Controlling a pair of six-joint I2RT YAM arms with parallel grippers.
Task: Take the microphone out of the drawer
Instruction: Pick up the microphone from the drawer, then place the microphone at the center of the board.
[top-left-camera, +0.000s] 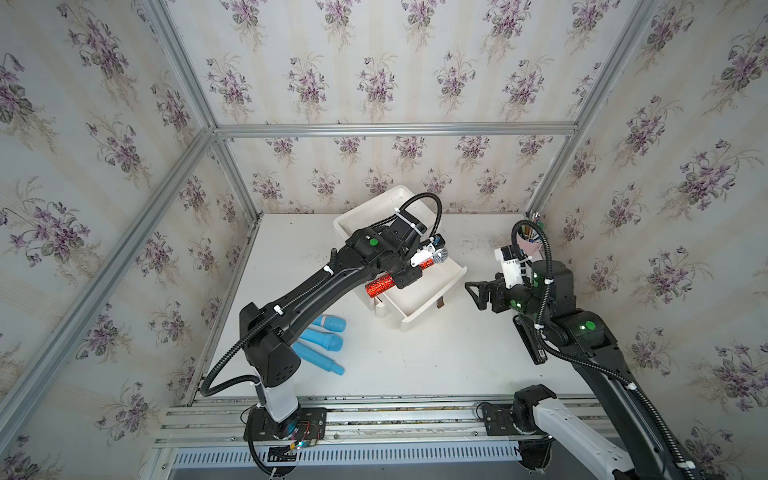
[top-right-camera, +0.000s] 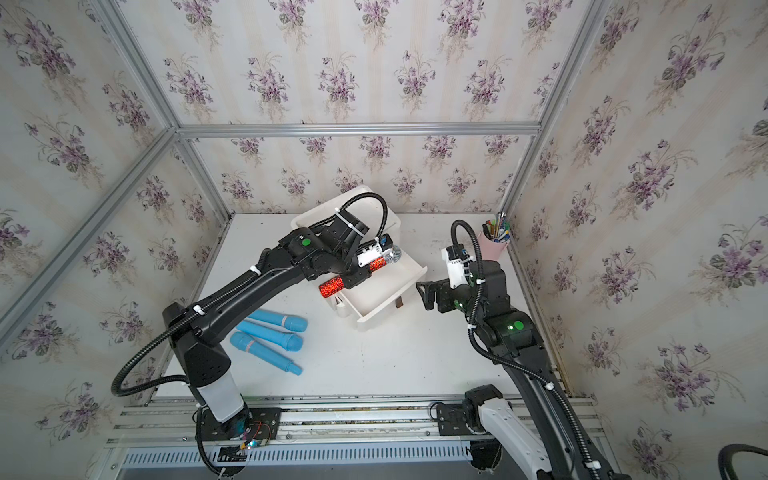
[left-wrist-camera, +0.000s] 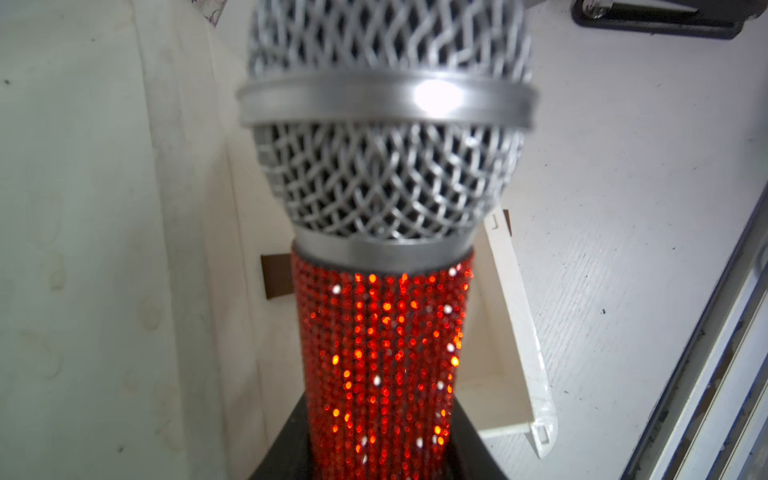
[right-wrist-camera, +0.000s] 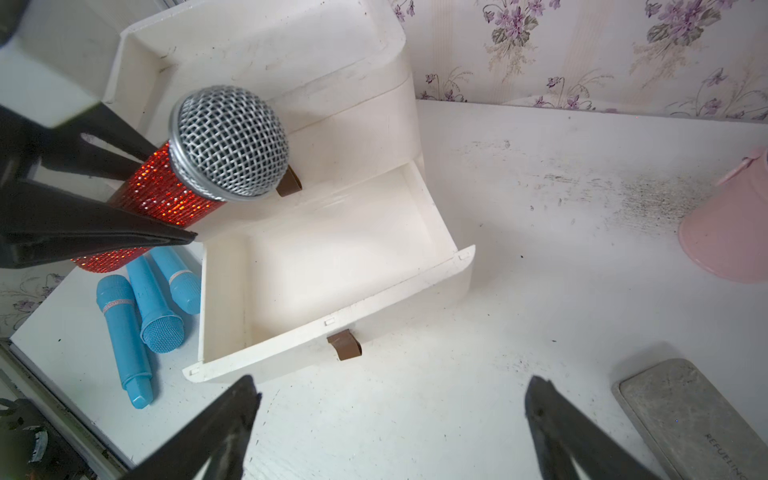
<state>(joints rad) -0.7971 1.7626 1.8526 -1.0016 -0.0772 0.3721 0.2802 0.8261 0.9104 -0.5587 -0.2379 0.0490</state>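
Observation:
The microphone (top-left-camera: 380, 286) has a red sparkly body and a silver mesh head (right-wrist-camera: 228, 141). My left gripper (top-left-camera: 409, 272) is shut on the middle of its body and holds it roughly level in the air, above the left rear part of the open white drawer (top-left-camera: 415, 297). The handle end reaches out past the drawer's left side. In the left wrist view the microphone (left-wrist-camera: 382, 332) fills the frame between the dark jaws. The drawer's inside (right-wrist-camera: 332, 266) shows bare. My right gripper (top-left-camera: 473, 296) is open and holds nothing, low over the table to the right of the drawer front (right-wrist-camera: 392, 386).
The white organiser (top-left-camera: 374, 208) that houses the drawer stands at the back. Three blue microphones (top-left-camera: 328, 336) lie on the table at the left. A pink cup of pens (top-right-camera: 494, 243) stands in the back right corner. A grey flat tin (right-wrist-camera: 681, 415) lies under my right arm.

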